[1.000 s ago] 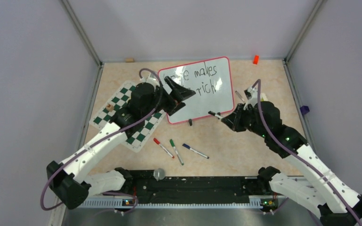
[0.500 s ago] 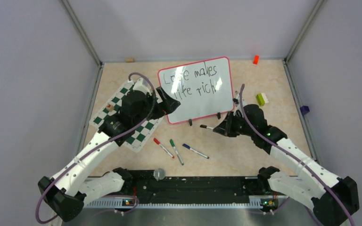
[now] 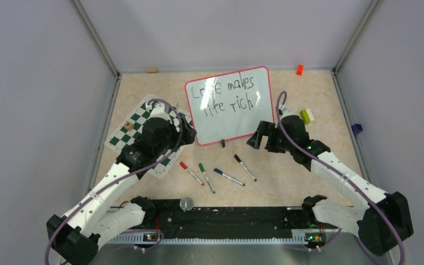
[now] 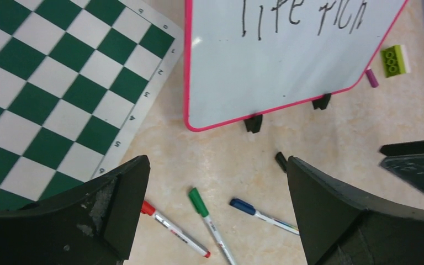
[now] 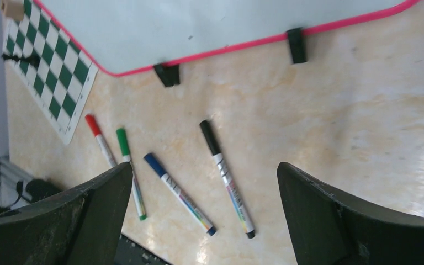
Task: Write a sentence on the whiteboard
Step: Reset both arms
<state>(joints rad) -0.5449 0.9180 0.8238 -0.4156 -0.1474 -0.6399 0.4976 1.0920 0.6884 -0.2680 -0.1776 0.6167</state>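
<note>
Top view: the right gripper (image 3: 256,136), closed on the black marker (image 3: 245,167) a second ago, now stands wide. The marker lies on the table (image 3: 292,179) beside the blue marker (image 3: 229,177). The left gripper (image 3: 186,135), also wide, has drawn back off the whiteboard (image 3: 229,124), which sits toward the far side. The sentence (image 3: 226,95) reads "Love makes life rich", so the writing looks finished.

Left wrist: fingers wide and empty; "life rich" is legible.

Right wrist: fingers wide above the dropped marker; its barrel print is unreadable.
</note>
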